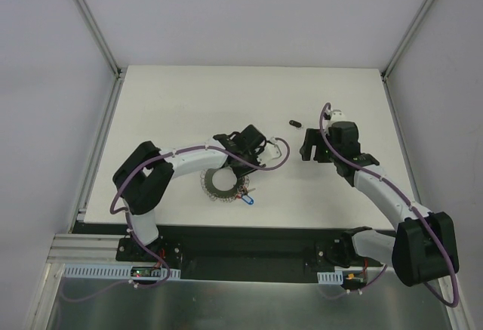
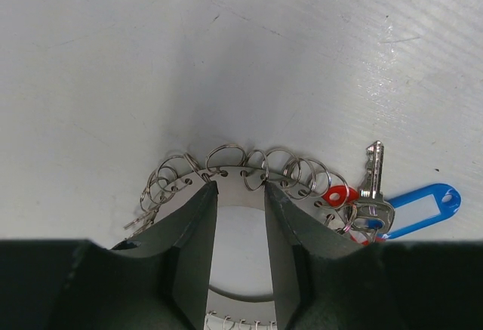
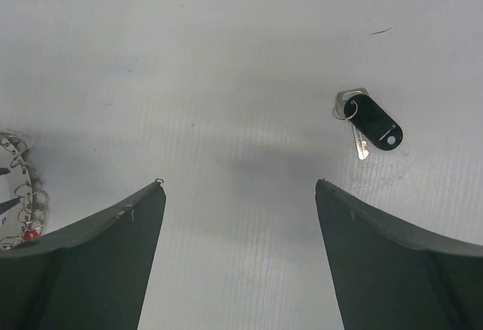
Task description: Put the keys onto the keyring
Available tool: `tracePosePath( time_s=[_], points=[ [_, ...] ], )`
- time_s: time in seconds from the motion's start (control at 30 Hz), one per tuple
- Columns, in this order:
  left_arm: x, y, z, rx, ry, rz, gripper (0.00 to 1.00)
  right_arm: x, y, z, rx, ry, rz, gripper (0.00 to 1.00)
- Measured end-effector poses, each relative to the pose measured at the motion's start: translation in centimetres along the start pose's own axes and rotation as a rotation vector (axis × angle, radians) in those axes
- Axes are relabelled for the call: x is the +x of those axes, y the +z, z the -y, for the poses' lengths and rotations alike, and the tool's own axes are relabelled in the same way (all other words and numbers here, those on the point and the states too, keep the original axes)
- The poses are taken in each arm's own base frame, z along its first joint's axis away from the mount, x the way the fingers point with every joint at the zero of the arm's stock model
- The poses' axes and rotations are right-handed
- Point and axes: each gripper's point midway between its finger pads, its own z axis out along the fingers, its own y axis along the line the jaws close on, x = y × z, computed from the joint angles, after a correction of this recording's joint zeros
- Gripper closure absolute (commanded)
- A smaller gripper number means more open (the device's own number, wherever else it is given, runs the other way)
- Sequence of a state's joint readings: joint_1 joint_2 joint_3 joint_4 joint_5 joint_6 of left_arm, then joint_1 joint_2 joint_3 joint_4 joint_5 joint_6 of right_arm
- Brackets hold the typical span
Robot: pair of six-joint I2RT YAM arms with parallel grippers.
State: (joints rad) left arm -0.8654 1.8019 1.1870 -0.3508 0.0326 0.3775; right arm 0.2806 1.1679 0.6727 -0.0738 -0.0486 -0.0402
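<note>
The left claw [image 2: 240,187], slightly parted, is apparently pinning the keyring [image 2: 241,194] steady. The right claw [image 3: 240,185] is hovering wide open, empty, facing a key [image 3: 375,121]

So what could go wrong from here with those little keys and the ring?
1. The black key lies flat on the table, off to one side of the open right fingers; a grab could miss or just push it away.
2. The left fingers sit right over the keyring among thin wire loops, which might snag and drag the ring.
</note>
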Motion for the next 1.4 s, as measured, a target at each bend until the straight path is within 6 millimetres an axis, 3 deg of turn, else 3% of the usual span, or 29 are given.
tracePosePath(
  time_s=[0.47,1.13,1.27,1.37,1.4],
  points=[
    [0.8,0.9,0.4,0.016,0.045,-0.058,0.67,0.0,0.0,0.1,-0.003,0.005,-0.003,0.17],
    [0.1,1.3,0.1,0.014,0.045,-0.062,0.72,0.5,0.4,0.0,-0.016,0.006,-0.026,0.17],
    [0.1,1.3,0.1,0.014,0.044,-0.062,0.80,0.6,0.4,-0.1,-0.021,0.004,-0.029,0.18],
    [0.1,1.3,0.1,0.014,0.042,-0.062,0.91,0.6,0.4,-0.1,-0.024,0.004,-0.030,0.18],
    [0.1,1.3,0.1,0.014,0.042,-0.062,0.99,0.6,0.4,-0.1,-0.024,0.003,-0.030,0.18]
  ],
)
